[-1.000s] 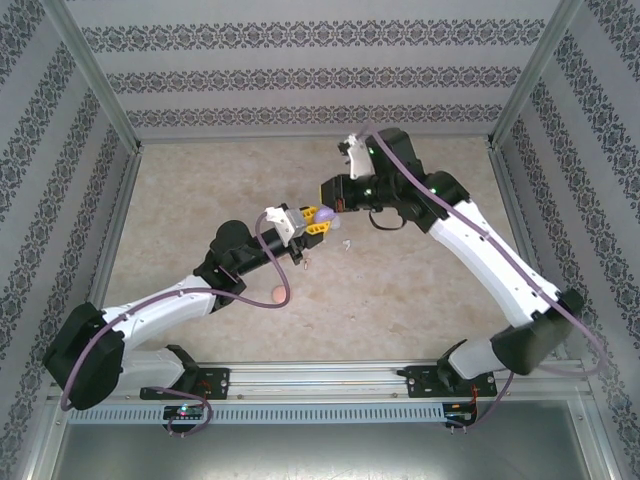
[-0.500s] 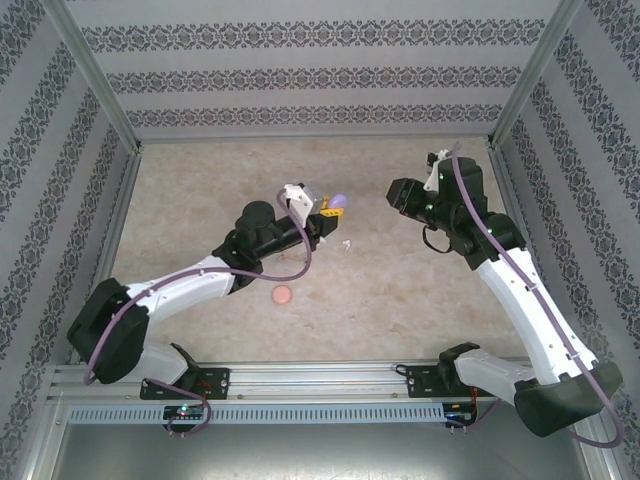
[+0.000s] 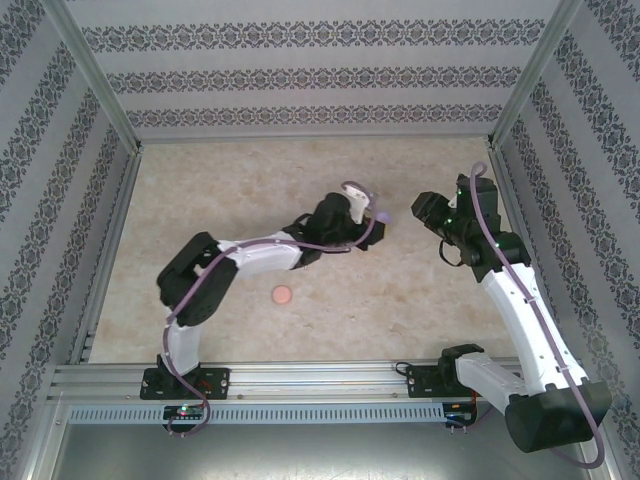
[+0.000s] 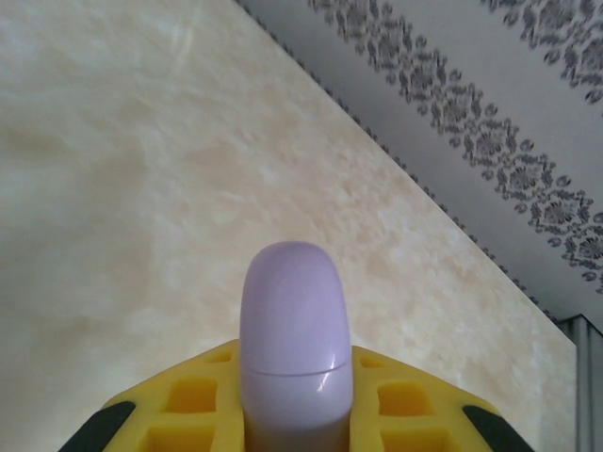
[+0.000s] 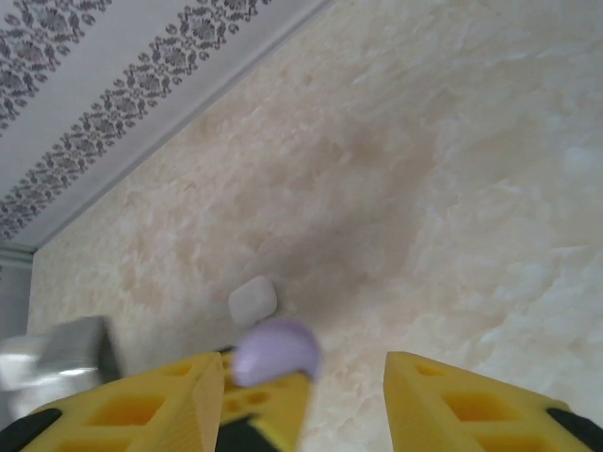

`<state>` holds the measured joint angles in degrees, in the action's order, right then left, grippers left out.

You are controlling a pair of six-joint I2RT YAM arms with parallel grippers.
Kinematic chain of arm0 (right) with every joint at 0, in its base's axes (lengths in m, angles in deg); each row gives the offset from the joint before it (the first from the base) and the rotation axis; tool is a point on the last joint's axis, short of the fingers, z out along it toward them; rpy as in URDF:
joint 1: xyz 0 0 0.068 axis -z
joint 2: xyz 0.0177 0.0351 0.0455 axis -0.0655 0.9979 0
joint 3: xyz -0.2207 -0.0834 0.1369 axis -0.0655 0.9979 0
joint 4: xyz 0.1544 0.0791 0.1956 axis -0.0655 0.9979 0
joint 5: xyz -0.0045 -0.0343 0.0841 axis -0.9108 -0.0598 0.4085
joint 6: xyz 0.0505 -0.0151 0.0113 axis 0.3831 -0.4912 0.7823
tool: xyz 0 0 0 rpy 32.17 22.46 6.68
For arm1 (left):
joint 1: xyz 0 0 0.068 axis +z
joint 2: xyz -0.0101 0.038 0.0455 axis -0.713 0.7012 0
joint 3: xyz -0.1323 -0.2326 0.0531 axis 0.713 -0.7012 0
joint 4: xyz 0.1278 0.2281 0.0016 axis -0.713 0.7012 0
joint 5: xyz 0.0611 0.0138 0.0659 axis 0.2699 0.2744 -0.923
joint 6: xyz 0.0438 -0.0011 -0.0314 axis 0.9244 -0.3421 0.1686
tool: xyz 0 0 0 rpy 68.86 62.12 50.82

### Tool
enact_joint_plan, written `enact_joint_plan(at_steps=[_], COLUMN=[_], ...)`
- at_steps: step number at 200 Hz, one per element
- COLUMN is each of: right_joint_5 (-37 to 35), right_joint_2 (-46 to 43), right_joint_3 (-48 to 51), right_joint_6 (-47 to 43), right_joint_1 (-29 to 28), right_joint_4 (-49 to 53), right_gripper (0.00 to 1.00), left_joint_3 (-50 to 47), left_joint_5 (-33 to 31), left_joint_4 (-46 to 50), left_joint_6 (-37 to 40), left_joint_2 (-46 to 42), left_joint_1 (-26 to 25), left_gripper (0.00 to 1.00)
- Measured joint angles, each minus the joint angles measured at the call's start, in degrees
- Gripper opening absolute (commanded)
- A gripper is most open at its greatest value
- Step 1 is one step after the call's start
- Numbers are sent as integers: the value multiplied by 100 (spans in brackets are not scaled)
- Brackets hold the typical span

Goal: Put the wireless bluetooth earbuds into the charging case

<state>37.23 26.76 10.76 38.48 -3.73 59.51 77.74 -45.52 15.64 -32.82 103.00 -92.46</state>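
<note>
Worktop (image 3: 200,200): pale marbled surface, closed in by patterned wall panels (image 3: 300,70) at the back and on both sides. An aluminium rail (image 3: 320,372) runs along the near edge.

Left arm (image 3: 250,255): base at near left, folded at the elbow, reaching right across the middle of the worktop. Right arm (image 3: 520,310): rises from near right, its wrist pointing left toward the other arm.

Left tool (image 3: 368,216): closed on the purple charging case (image 4: 295,348). In the left wrist view the case stands out past the yellow fingers (image 4: 193,400), rounded end forward, with a fine seam across its body. It is held above the worktop, right of centre.

Right tool (image 3: 420,207): near the purple case but apart from it, on its right. In the right wrist view its fingers (image 5: 471,405) are spread with nothing between them, and the purple case sits further off, in line with the gap.

White case (image 5: 252,299): lying on the worktop just beyond the purple case.

Pinkish case (image 3: 283,294): on the worktop nearer the rail, beside the left forearm and well apart from both tools.

Earbuds: too small to make out.
</note>
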Motion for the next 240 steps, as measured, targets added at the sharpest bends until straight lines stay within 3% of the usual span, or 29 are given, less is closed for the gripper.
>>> enact_joint_plan(at_steps=[43,100,122,204,240], right_joint_5=[0,4,4,7,7], right_joint_2=[26,26,26,26,26], right_joint_3=[0,0,0,0,0], right_joint_6=[37,55,68,70,70], right_joint_1=[175,286,289,289,289], right_joint_4=[-42,-55,-55,-55,-55], right_gripper=[50,50,51,53,55], left_joint_3=[1373,2472,2815,3689,3764], left_joint_5=[-107,-407,-511,-791,-852], left_joint_4=[699,1471,1818,2994,3239], left_joint_6=[-691,-1386,-1526,-1582,-1515], left_joint_2=[1228,2159,2393,2732,2732], left_joint_1=[-479,-590,-590,-590,-592], left_gripper=[0,0,5,39,46])
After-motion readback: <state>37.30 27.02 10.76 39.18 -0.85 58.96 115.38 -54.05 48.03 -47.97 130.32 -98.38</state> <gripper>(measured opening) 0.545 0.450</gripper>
